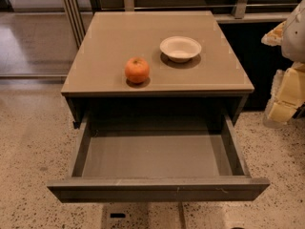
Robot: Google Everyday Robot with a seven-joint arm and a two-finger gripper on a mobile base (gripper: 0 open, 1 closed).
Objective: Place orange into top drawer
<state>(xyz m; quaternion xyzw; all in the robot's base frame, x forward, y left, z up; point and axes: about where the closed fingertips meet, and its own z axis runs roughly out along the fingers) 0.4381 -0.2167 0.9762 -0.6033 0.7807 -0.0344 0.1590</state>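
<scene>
The orange (pixel 137 70) sits on the cabinet top (pixel 109 42), near its front edge and left of centre. The top drawer (pixel 157 159) is pulled fully out below it, and its smooth grey floor holds nothing. My gripper (pixel 284 97) hangs at the far right edge of the view, beside the cabinet's right side and well away from the orange. It holds nothing that I can see.
A shallow cream-white bowl (pixel 180 48) stands on the cabinet top, behind and to the right of the orange. Speckled floor (pixel 28 142) surrounds the cabinet. A glass wall and railing run along the back.
</scene>
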